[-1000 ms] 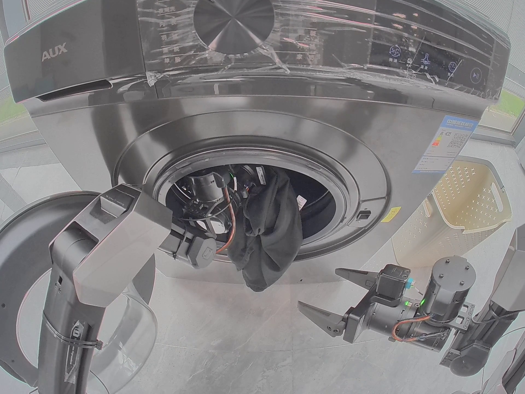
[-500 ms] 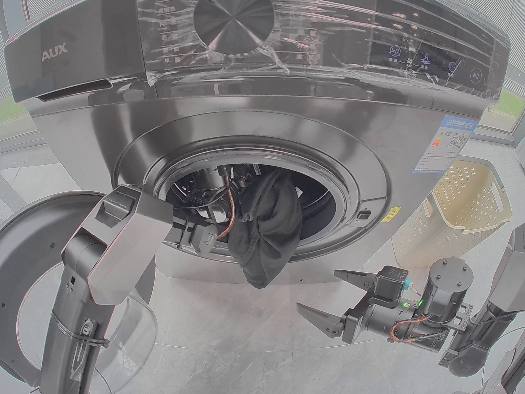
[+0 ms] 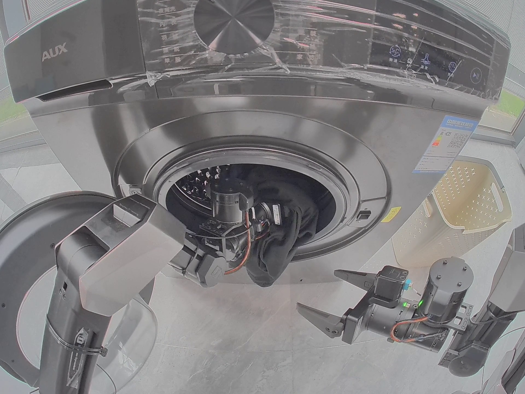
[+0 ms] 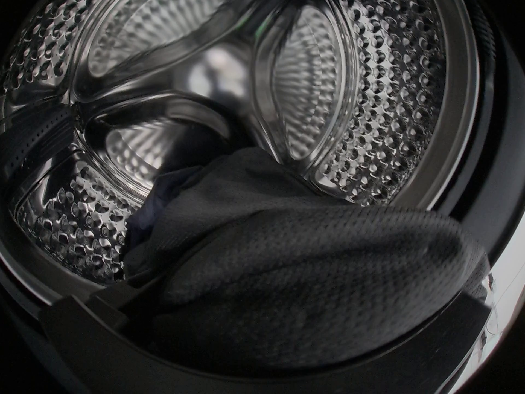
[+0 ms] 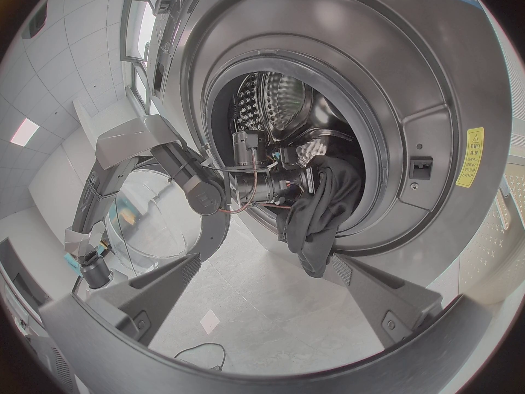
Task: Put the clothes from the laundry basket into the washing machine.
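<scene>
The washing machine (image 3: 257,127) stands in front of me with its round opening uncovered. My left gripper (image 3: 279,214) (image 5: 314,175) is at the opening's lower rim, open by a black garment (image 3: 281,239) (image 5: 322,214). Part of the cloth hangs outside over the rim. The rest lies inside on the perforated steel drum (image 4: 372,83), where the garment (image 4: 306,280) bulges close in front of the camera. My right gripper (image 3: 317,289) (image 5: 265,261) hangs open and empty above the floor, to the right of and below the opening. The cream laundry basket (image 3: 465,209) stands to the machine's right.
The machine's glass door (image 3: 33,258) (image 5: 142,220) is swung open on the left, behind my left arm. Grey tiled floor (image 3: 229,329) lies free in front of the machine. A cable lies on the floor (image 5: 199,351).
My left wrist has dropped lower and turned at the opening. The garment's upper part now lies inside the drum, with less of it hanging outside. The right arm has stayed put.
</scene>
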{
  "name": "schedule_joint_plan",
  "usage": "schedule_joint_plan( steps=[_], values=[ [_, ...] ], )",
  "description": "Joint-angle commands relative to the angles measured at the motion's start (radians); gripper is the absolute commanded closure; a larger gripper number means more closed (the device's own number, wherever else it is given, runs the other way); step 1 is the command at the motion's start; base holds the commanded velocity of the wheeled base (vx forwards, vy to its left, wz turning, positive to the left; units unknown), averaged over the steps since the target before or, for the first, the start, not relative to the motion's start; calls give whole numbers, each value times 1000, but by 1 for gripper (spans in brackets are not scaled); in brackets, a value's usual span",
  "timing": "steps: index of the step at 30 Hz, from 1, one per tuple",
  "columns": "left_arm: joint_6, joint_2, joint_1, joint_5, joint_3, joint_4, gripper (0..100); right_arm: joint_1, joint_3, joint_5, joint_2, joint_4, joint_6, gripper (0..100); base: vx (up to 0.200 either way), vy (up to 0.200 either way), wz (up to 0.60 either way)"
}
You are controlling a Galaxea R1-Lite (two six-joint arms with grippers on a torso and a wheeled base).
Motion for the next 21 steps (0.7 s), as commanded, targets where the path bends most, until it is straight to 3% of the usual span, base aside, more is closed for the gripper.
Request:
schedule_joint_plan(
  steps=[1,5,6,8,16,17,18,19,21],
  values=[
    [2,-9,-15,-7,25,2,0,0,0,0,0,-1,0,0,0,0,0],
    [19,5,-15,-11,25,20,0,3,-2,0,0,-1,0,0,0,0,0],
    [28,12,-14,-12,25,23,100,8,-2,0,0,-1,0,0,0,0,0],
    [37,25,-14,-12,18,25,100,14,-2,-1,0,-1,2,0,0,0,0],
    [29,66,0,19,-123,28,100,14,-3,0,2,-1,2,0,0,0,0],
    [28,80,20,65,-196,29,100,14,-5,-1,2,-1,2,0,0,0,0],
    [28,80,20,65,-196,29,100,14,-5,-1,2,-1,2,0,0,0,0],
    [26,104,35,106,-291,36,100,14,-6,0,4,-1,2,0,0,0,0],
    [25,118,51,126,-360,48,100,14,-8,0,4,-1,2,0,0,0,0]
  ],
)
